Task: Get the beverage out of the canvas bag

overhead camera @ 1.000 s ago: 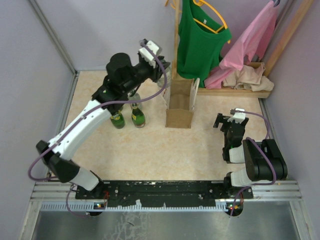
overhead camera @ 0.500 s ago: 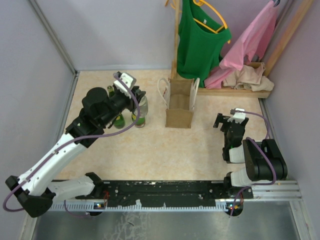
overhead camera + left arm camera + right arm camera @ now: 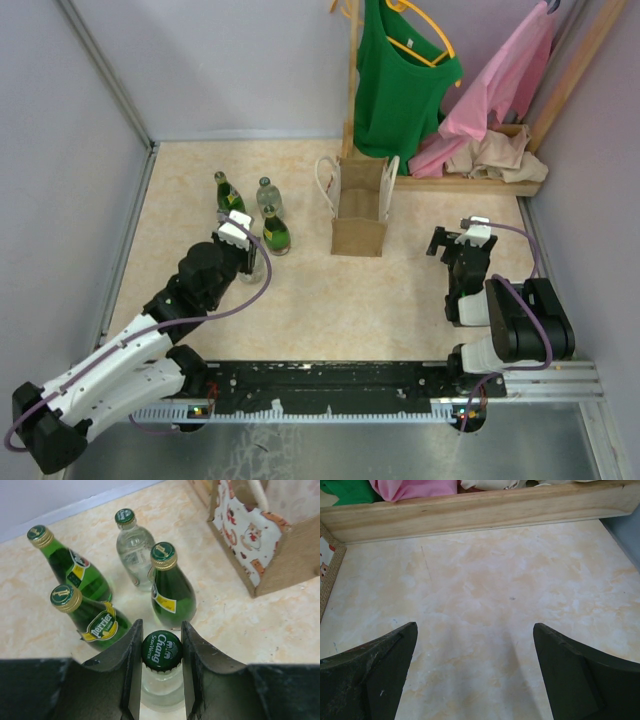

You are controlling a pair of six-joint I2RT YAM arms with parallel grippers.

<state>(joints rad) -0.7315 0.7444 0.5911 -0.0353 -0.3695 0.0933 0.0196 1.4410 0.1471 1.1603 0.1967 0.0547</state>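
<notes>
My left gripper (image 3: 245,262) (image 3: 161,626) is shut on the neck of a clear glass soda-water bottle (image 3: 161,651) with a green cap. It holds the bottle upright, low over the table, left of the canvas bag (image 3: 360,212) (image 3: 252,535). The bottle shows in the top view (image 3: 254,270) under the gripper. The tan bag stands upright with its white handles up; I cannot see inside it. My right gripper (image 3: 452,243) (image 3: 475,630) is open and empty, low over the table right of the bag.
Just beyond the held bottle stand three green bottles (image 3: 170,587) (image 3: 87,617) (image 3: 70,562) and one clear bottle (image 3: 134,547). A wooden rack (image 3: 480,183) (image 3: 470,510) with green and pink clothes stands at the back right. Walls close in both sides.
My left arm has swung from high beside the bag to the left and toward the near edge, bringing the clear bottle down beside the group of standing bottles. The right arm has not moved.
</notes>
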